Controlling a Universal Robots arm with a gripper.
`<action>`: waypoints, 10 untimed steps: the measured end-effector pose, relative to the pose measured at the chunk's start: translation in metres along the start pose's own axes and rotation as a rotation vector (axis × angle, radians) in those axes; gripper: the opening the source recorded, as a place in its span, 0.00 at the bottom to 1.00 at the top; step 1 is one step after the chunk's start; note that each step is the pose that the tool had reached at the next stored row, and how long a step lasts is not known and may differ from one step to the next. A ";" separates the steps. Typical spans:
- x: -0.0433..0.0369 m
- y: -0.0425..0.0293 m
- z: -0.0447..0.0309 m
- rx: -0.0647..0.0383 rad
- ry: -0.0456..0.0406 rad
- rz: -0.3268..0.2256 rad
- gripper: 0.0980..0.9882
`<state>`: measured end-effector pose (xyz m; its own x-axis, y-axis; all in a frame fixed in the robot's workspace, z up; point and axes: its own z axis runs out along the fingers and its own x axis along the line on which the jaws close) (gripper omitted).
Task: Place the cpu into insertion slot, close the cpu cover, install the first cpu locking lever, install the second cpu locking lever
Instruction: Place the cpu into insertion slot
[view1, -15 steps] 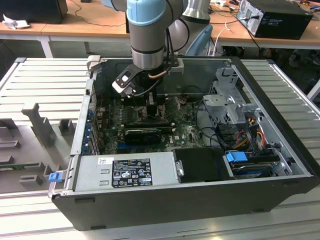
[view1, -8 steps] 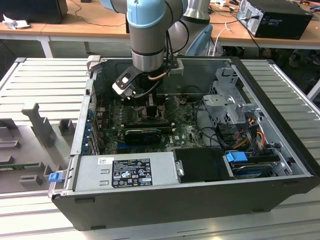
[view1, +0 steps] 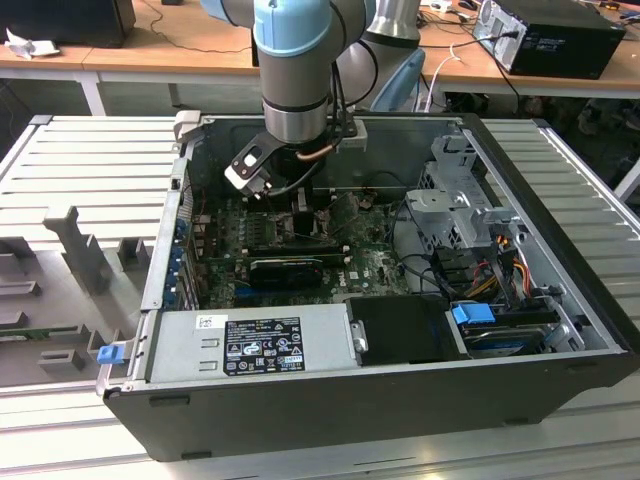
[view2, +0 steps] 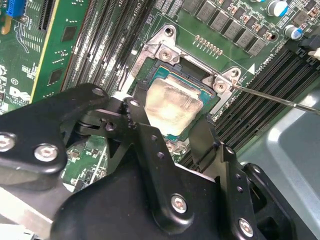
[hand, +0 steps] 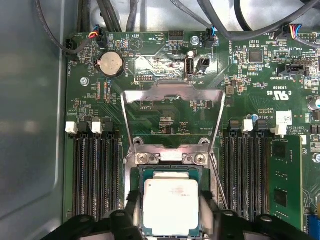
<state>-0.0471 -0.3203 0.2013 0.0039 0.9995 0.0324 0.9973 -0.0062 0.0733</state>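
Observation:
The cpu (hand: 170, 202), a pale silvery square chip, lies in the insertion slot (hand: 170, 170) on the green motherboard. My gripper (hand: 170, 212) straddles it, and its black fingers (view2: 137, 117) press against two opposite edges of the cpu (view2: 172, 105). The cpu cover (hand: 172, 87), a thin metal frame with a square opening, stands swung up and open beyond the socket. A thin wire locking lever (view2: 270, 97) sticks out free beside the socket. In the exterior view the arm reaches down into the open computer case (view1: 560, 250), with the gripper (view1: 305, 205) low over the board.
Black memory slots (hand: 95, 175) run along both sides of the socket. A long black card (view1: 290, 268) lies across the board nearer the power supply (view1: 255, 345). A metal drive cage (view1: 455, 200) with cables stands at the exterior view's right.

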 end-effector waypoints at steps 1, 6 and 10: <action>0.0000 0.0000 0.0000 0.000 0.0000 0.000 0.57; 0.0001 0.0004 -0.0042 0.000 -0.0001 0.000 0.57; 0.0003 0.0006 -0.0078 0.000 -0.0060 0.000 0.34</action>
<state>-0.0470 -0.3203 0.2091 0.0039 0.9996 0.0264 0.9973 -0.0059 0.0735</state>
